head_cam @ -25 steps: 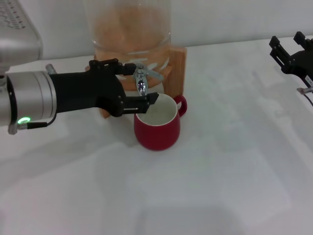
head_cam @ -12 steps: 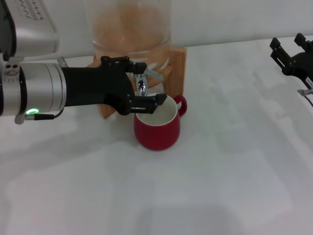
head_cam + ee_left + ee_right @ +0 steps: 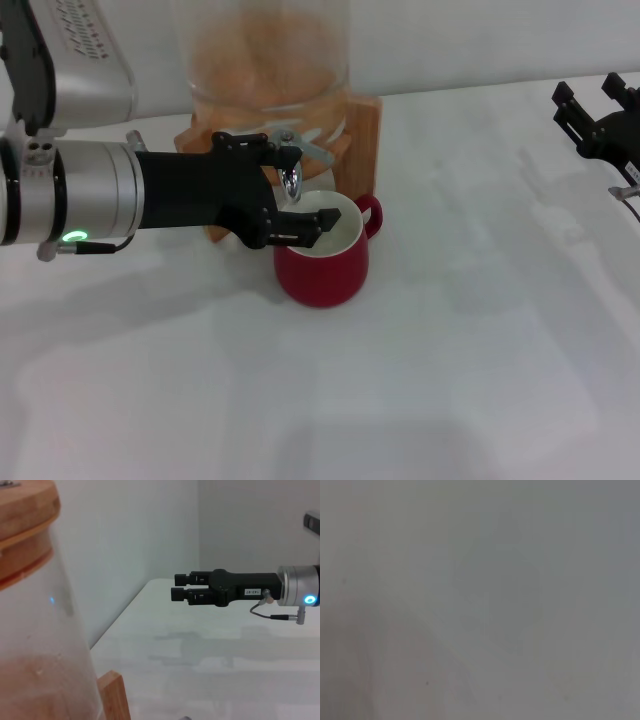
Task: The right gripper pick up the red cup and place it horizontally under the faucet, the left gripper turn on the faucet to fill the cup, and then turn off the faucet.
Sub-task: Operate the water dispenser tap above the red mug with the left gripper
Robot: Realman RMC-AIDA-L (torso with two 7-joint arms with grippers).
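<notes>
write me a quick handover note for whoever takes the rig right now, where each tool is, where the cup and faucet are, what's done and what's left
Left tool: open, its fingers bracketing the faucet, one above by the lever, one below over the cup's rim.
Right tool: parked at the table's far right edge, holding nothing; also visible in the left wrist view.
Red cup: upright on the table under the spout, in front of the glass dispenser on its wooden stand.
Done: cup placed.
Left: no water stream can be made out, so the faucet may yet need opening; fill, then close it.
</notes>
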